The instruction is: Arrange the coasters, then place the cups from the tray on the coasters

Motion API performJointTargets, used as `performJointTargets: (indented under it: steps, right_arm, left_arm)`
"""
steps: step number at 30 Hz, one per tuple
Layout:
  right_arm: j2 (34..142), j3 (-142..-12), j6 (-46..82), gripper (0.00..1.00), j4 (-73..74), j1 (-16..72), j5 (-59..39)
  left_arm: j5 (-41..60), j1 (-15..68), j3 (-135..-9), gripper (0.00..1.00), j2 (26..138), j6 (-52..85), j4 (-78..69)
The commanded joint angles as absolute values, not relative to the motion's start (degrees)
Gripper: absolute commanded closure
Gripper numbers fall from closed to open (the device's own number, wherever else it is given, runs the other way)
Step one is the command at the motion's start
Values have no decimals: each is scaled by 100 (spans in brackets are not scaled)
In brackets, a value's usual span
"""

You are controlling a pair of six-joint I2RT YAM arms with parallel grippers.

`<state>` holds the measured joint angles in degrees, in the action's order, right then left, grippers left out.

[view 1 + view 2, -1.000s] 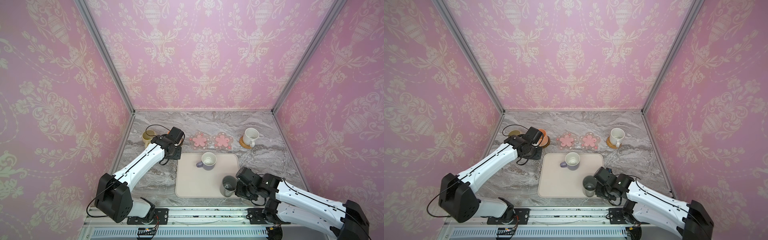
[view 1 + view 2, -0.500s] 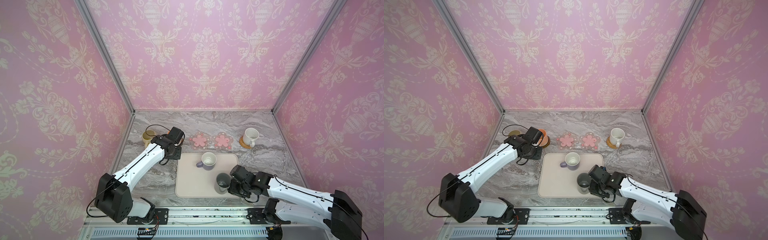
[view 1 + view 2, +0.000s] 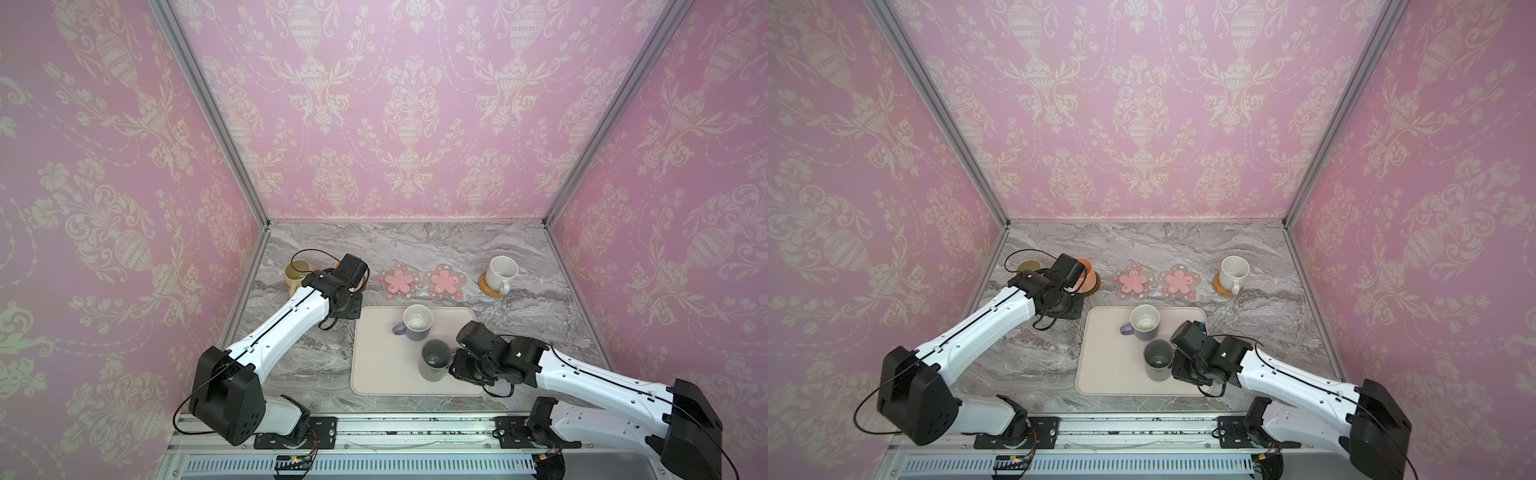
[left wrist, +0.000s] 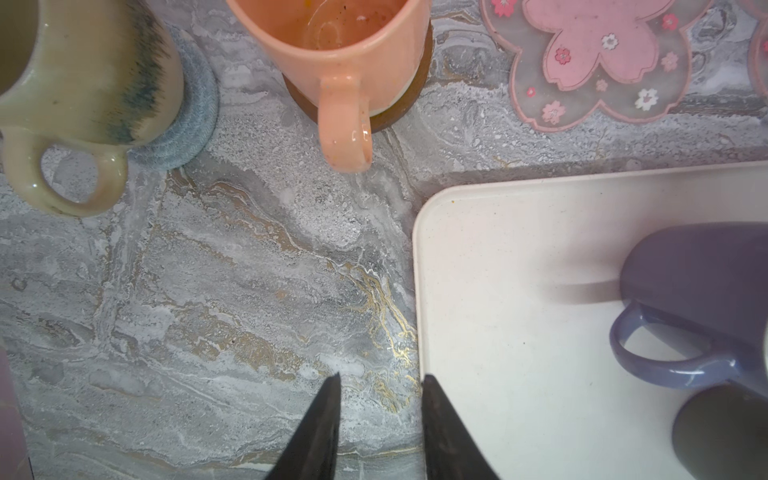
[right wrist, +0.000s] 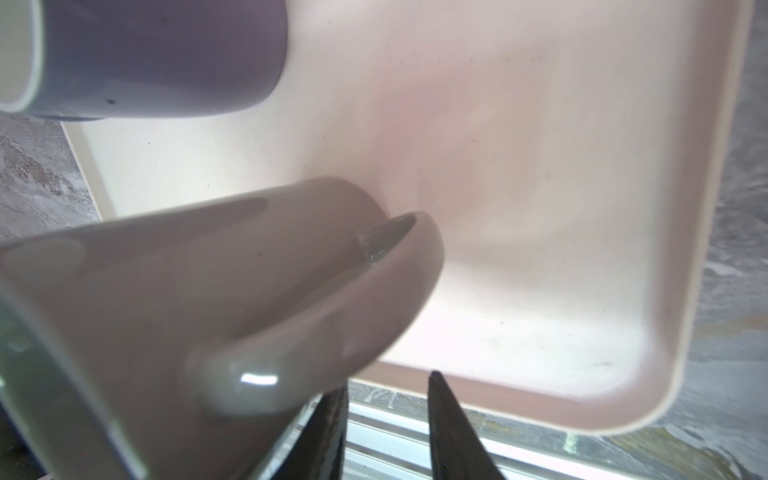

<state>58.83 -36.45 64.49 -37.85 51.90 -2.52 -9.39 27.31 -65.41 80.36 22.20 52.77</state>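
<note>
— Your left side?
— My left gripper [image 4: 380,376] hangs spread and empty above the counter [image 4: 208,291], beside the tray [image 4: 498,249] corner.
— And right?
— My right gripper [image 5: 388,376] is parted, pinching nothing; the grey mug [image 3: 434,368] stands on the tray, handle [image 5: 332,311] just beside one finger [image 5: 328,440], lavender mug [image 3: 417,324] near it.

Far row as I see it, left to right:
- olive-yellow mug [image 3: 296,272] on blue-grey woven coaster [image 4: 195,104]
- peach mug [image 3: 1086,274] on brown disc coaster [image 4: 395,116]
- two bare pink flower coasters [image 3: 400,281]
- white speckled mug [image 3: 500,272] on rattan coaster [image 3: 486,287]

Near, on cream tray [image 3: 374,365]: lavender mug [image 3: 415,322] and dark grey mug [image 3: 434,365], both upright.
</note>
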Motion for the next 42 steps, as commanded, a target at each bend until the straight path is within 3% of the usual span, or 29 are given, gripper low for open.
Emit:
performJointTargets:
  steps: [1, 11, 17, 24, 42]
  right_arm:
    - [5467, -3717, 6375, 65, -4636, 5226, 158]
    - [4529, -3800, 6500, 61, -5028, 5181, 1162]
    - [5137, -4273, 5870, 56, -4904, 4909, 1294]
    - [5790, -4706, 5210, 58, -4513, 4477, 1253]
    - [6591, -4598, 5079, 57, -3851, 4188, 316]
  left_arm:
    - [-1106, 2781, -6427, 64, 7905, 2294, 5439]
    - [-1010, 2804, -6418, 64, 7921, 2336, 5370]
    - [-1073, 2803, -6372, 64, 7826, 2329, 5418]
    - [-1098, 2799, -6307, 64, 7731, 2346, 5450]
    - [-1057, 2804, -6240, 64, 7780, 2355, 5405]
